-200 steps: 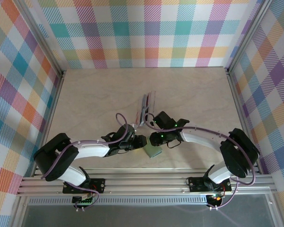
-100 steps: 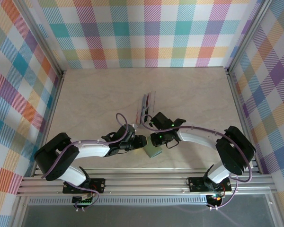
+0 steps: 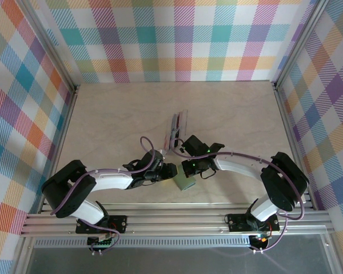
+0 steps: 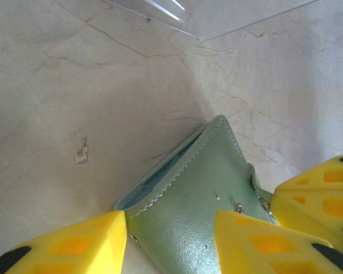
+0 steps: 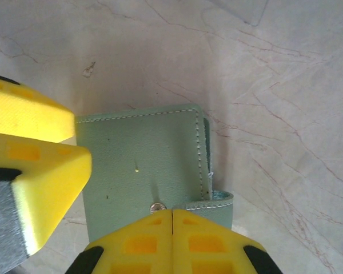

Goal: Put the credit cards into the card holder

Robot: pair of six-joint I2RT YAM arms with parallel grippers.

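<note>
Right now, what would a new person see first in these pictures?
Probably the bright checked walls around the table. Then, near its front edge, the left gripper is part open at the green card holder and the right gripper is shut at its clasp. Behind them stands a clear tray of cards.

Marble-look table (image 3: 114, 114), plaid walls (image 3: 177, 40)

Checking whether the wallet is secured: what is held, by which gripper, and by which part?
The left gripper is part open at the card holder, not holding it. The right gripper is shut at the clasp tab; whether it pinches that cannot be told.
</note>
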